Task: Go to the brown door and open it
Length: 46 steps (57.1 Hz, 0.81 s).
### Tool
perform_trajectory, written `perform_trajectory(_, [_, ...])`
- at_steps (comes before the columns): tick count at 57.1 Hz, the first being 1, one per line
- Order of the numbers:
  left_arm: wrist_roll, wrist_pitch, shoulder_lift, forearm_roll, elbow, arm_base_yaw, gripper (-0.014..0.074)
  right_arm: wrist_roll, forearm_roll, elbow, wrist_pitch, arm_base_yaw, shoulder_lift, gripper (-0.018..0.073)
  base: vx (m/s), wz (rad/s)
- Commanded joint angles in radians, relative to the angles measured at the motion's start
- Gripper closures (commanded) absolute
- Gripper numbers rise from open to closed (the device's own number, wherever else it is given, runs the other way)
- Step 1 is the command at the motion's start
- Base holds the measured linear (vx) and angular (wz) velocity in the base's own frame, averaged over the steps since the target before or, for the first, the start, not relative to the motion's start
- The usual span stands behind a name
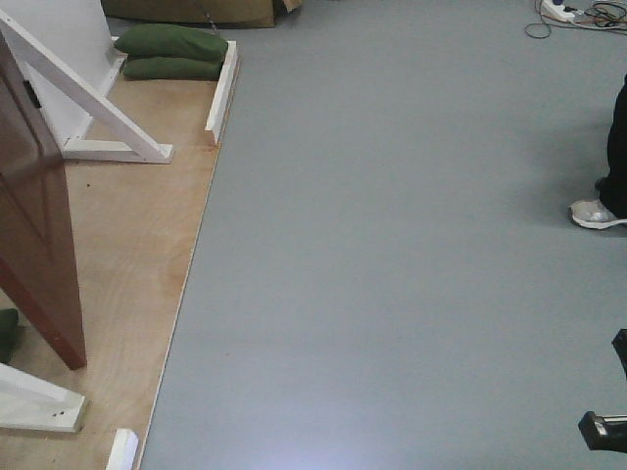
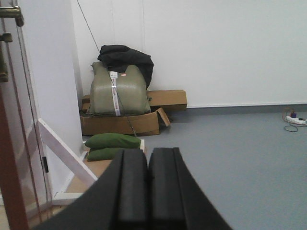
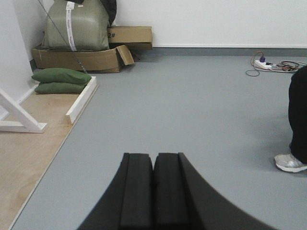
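Brown door (image 1: 34,225); "2#" on box (image 3: 132,36)

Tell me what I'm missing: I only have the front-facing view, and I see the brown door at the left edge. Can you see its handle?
Observer: Yes. In the left wrist view, a brass-coloured handle shows at the top left corner, on the door.
Operator: Are the claws open?
Observer: No. The left claw has its fingers pressed together and holds nothing.
Operator: And the right one?
Observer: The right claw is also shut and empty, and points out over the grey floor.
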<state>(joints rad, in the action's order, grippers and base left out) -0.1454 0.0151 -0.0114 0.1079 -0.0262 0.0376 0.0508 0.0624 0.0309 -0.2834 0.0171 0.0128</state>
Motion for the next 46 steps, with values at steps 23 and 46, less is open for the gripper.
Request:
perform_trajectory(23, [-0.007,-0.074,0.007,0.001,0.016,0.0,0.0603,0.006,0.0,0.005,0.082,-0.001,0.006,0.0559,0.39,-0.01])
perform_trajectory(46, [-0.007,-0.074,0.007,0.001,0.016,0.0,0.0603,0.006,0.0,0.005,0.082,-0.001,0.006,0.0559,0.3,0.04])
